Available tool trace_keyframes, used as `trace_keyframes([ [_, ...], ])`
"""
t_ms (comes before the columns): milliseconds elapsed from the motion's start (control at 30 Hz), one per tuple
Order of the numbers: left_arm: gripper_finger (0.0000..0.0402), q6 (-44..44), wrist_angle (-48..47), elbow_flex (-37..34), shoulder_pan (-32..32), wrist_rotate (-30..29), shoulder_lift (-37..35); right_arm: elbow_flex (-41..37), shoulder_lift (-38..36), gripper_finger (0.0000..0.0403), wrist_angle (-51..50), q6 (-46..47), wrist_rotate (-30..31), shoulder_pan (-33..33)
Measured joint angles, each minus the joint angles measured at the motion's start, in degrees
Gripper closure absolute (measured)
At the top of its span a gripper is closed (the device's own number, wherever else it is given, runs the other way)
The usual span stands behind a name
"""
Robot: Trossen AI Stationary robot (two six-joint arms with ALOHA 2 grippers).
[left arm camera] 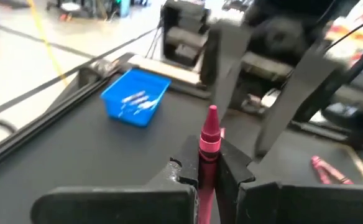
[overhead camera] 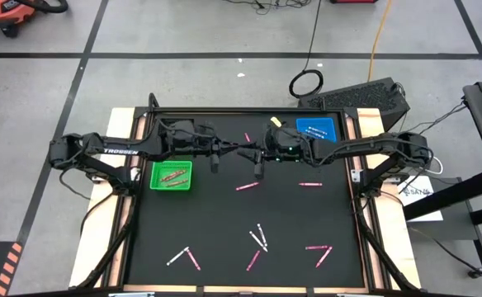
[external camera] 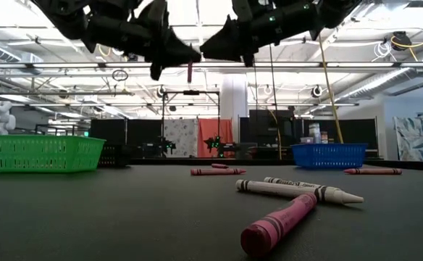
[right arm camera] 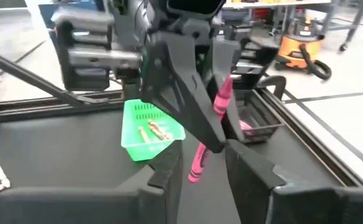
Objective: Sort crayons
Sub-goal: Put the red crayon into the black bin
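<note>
High over the middle of the tabletop [overhead camera: 224,231], a hand-off between two arms. Left gripper [left arm camera: 207,165] with fingers shut tight on a pink crayon [left arm camera: 207,140], a long bit of it poking out past the tips. Right gripper [right arm camera: 203,165] just beside it, fingers wide apart, one on each side of the crayon but not pinching it.

To do this step well:

Hold the left grip firm and hold that arm steady.

Slide the right fingers straight back and away. No sideways wiggle, or a bump could tip the crayon or knock it loose.

Move the left arm only once the right fingers are well clear.

Next, most likely, off to the black tray [overhead camera: 153,176], with pinkish sticks in it. Not the blue tray [overhead camera: 300,124], with pale ones inside.

Stay high on the way, well above the loose crayons [overhead camera: 247,186] down on the tabletop.

Go low over the tray before letting go, so no bounce over the wall.

Then lift up and look for the next pink one.
</note>
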Motion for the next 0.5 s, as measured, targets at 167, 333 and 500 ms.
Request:
trace_keyframes([
  [167, 0.0384, 2.2, -7.92, 0.0, 3.6, 0.02, 0.0, -0.04, -1.03, 0.0292, -2.91, 0.0, 0.02, -1.21],
  [333, 0.0384, 5.47, -17.92, -0.02, 8.57, -1.06, -2.2, -0.04, -1.26, 0.0293, -4.85, 0.0, 0.04, -1.88],
  [500, 0.0384, 8.35, -28.48, -0.02, 14.21, -1.41, -5.7, -0.07, -1.26, 0.0293, -6.59, 0.04, 0.14, -2.73],
])
